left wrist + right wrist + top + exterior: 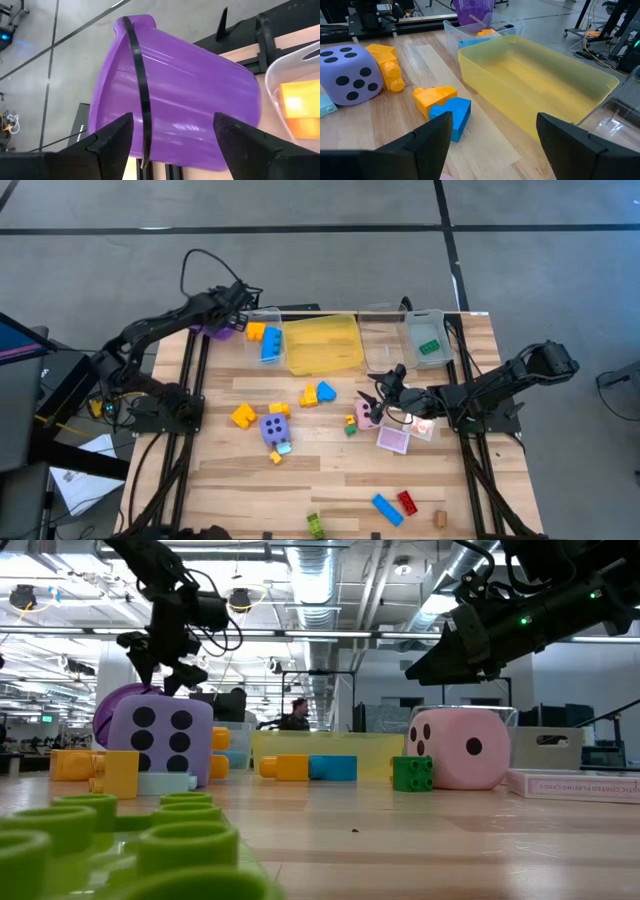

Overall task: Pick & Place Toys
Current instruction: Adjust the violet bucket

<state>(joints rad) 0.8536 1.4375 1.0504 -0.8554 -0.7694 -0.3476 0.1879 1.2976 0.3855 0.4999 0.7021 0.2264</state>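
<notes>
My left gripper point(230, 320) hangs open at the table's far left corner, above a purple cup point(175, 90) with a thin black bail. Its fingers point(112, 137) stand apart in front of the cup without touching it. My right gripper point(385, 388) is open and well above the table's middle right, beside the pink die point(366, 416), with nothing between its fingers point(430, 135). A purple die point(274, 427), yellow blocks point(243, 415), an orange and a blue block point(442, 102) and pink cards point(393, 439) lie on the wood.
A yellow tray point(322, 343) stands at the far middle. Left of it a clear tray point(265, 340) holds blue and orange blocks. At the far right a clear tray point(428, 340) holds a green block. Blue, red and green blocks point(388, 508) lie near the front edge.
</notes>
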